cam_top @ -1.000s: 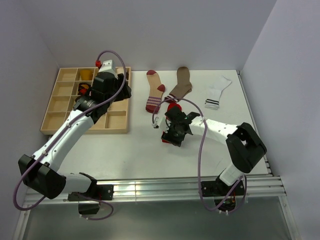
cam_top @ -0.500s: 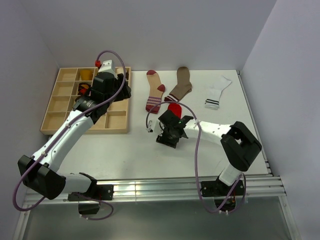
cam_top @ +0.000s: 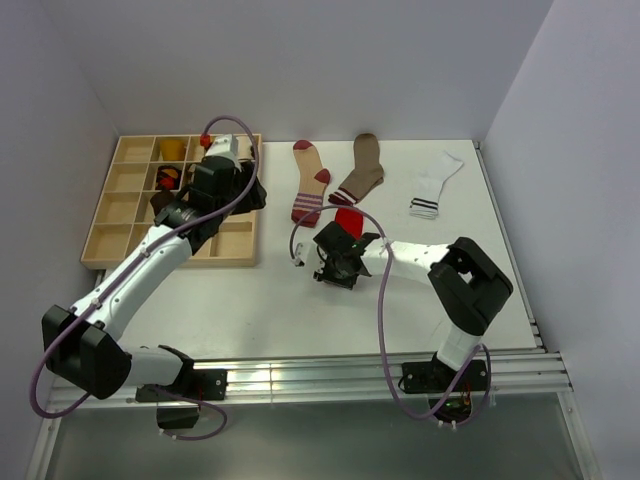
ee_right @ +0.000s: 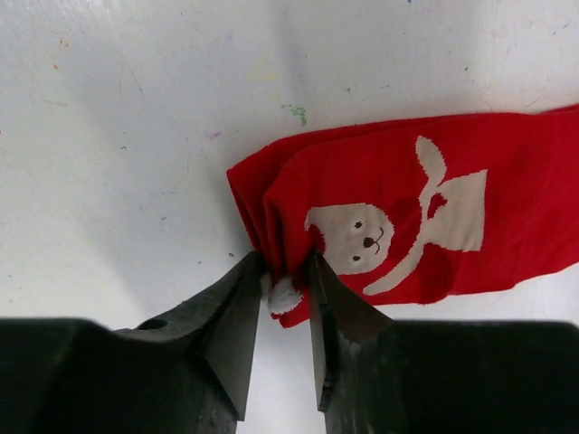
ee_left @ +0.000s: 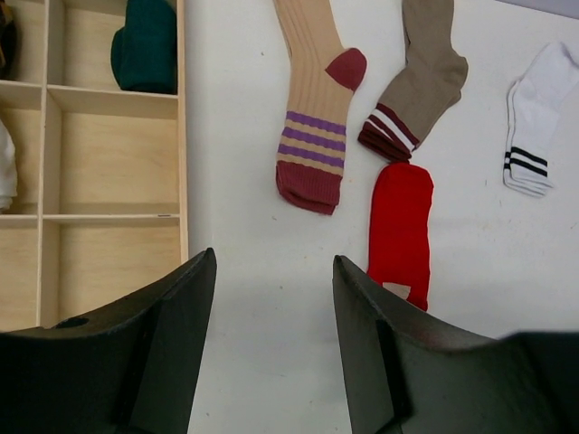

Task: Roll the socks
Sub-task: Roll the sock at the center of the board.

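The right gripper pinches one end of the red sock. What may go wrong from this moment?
1. The right gripper holds only the very edge of the red sock; it may slip out once rolling starts.
2. The left gripper hangs open, off the sock, so nothing pins it; it may slide instead of rolling.
3. Its far end lies right by the cuff of the brown sock, which may get dragged along.

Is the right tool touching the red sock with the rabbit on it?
Touching. The right wrist view shows the right tool pinching the folded end of the red sock between its fingers, with no gap on either side.
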